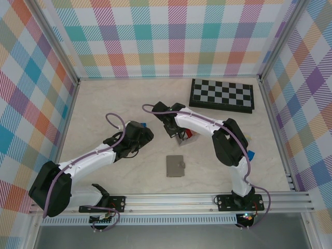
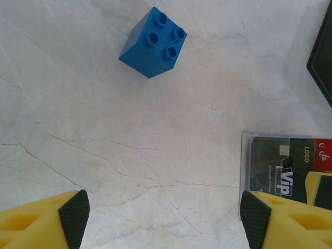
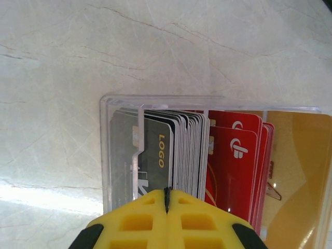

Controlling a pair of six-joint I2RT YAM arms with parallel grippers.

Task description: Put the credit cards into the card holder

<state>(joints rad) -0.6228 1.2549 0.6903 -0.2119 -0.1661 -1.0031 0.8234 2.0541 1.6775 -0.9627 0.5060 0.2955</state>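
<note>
Cards (image 3: 155, 148) racked under right claw (image 3: 167, 194), pressed together; left claw (image 2: 166, 218) spread; one card holder (image 1: 176, 166), one brick (image 2: 153, 42).

Right fingers (image 3: 207, 224) pressed together, left fingers (image 2: 39, 224) spread wide.

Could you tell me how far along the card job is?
Nothing looks done: the card holder shows no card. In hand: the right tool is shut over the cards in their clear rack; grip unclear. Left to do: every card; the left tool is open.
</note>
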